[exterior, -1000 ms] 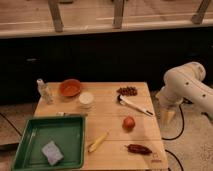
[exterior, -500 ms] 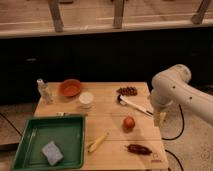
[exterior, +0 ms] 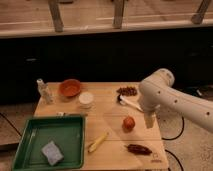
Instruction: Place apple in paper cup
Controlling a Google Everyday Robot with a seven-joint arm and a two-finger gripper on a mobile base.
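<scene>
So your arm (exterior: 165,95) has swung in from the right, and the gripper (exterior: 149,120) now hangs just right of the apple (exterior: 129,123), jaws spread, holding nothing. Apple's on the table (exterior: 107,117), paper cup (exterior: 86,99) far-left of it. Looks like the grab's next.

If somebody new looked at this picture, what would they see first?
Probably the big white robot arm on the right, with its gripper hanging just right of the little orange-red apple on the wooden table. Next comes the bright green tray at the front left, with a blue-grey sponge in it.
</scene>
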